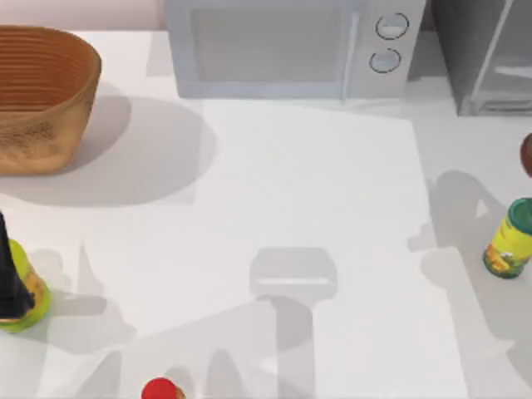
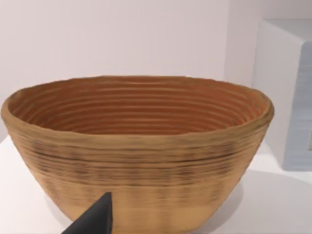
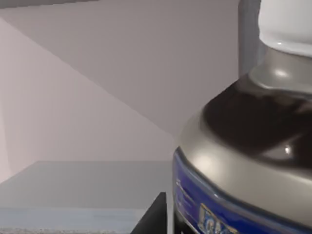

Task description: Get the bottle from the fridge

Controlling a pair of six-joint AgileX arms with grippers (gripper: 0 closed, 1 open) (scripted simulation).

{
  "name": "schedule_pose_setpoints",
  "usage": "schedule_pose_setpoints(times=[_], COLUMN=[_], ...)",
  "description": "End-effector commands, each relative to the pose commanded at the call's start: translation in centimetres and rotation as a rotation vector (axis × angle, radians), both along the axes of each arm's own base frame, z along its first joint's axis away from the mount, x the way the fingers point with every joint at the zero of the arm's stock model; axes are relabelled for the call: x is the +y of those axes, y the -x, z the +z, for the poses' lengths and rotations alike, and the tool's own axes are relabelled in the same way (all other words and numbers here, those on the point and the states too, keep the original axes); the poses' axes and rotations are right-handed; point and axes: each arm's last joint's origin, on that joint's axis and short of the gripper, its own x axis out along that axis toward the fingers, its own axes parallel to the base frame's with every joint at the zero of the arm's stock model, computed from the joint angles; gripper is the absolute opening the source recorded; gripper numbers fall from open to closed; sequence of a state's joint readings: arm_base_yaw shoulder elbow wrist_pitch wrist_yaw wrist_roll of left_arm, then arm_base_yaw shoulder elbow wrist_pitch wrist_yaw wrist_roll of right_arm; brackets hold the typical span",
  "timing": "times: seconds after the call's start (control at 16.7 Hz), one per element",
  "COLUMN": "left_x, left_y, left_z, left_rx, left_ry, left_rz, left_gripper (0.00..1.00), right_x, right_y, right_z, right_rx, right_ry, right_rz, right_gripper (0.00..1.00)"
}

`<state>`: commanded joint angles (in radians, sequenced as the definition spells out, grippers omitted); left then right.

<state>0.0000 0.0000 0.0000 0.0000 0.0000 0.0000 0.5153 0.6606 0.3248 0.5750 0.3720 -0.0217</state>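
Left end effector sits well left of the fridge, across the worktop, facing the woven basket; whether it is wide or narrow I cannot tell. Close before the right wrist camera is the bottle, white cap up, against the room's pale wall.

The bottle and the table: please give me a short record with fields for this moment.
bottle: white cap, dark body, blue label, close in front of the right wrist camera
fridge: far right corner of the table in the top view
microwave: far middle, two round knobs
basket: far left, nothing seen inside
can: right edge, upright
red-capped bottle: near edge
left gripper: near the left edge, facing the basket
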Motion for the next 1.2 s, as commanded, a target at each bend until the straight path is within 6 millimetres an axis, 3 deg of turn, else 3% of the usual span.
schedule_pose_setpoints(times=[0.12,0.3,0.66,0.9,1.2], left_x=[0.0,0.0,0.0,0.0,0.0], left_y=[0.0,0.0,0.0,0.0,0.0], left_z=[0.0,0.0,0.0,0.0,0.0], left_rx=[0.0,0.0,0.0,0.0,0.0], left_ry=[0.0,0.0,0.0,0.0,0.0], left_rz=[0.0,0.0,0.0,0.0,0.0], left_gripper=[1.0,1.0,1.0,1.0,1.0], right_x=[3.3,8.8,18.0,21.1,21.6], right_y=[-1.8,-3.5,-2.8,-1.5,-1.3], right_z=[-0.6,-3.3,-9.7,-11.0,-11.0], right_rx=[0.057,0.16,0.245,0.231,0.227], right_ry=[-0.005,0.023,0.095,0.082,0.074], right_rz=[0.013,0.0,-0.088,-0.137,-0.147], right_gripper=[0.0,0.0,0.0,0.0,0.0])
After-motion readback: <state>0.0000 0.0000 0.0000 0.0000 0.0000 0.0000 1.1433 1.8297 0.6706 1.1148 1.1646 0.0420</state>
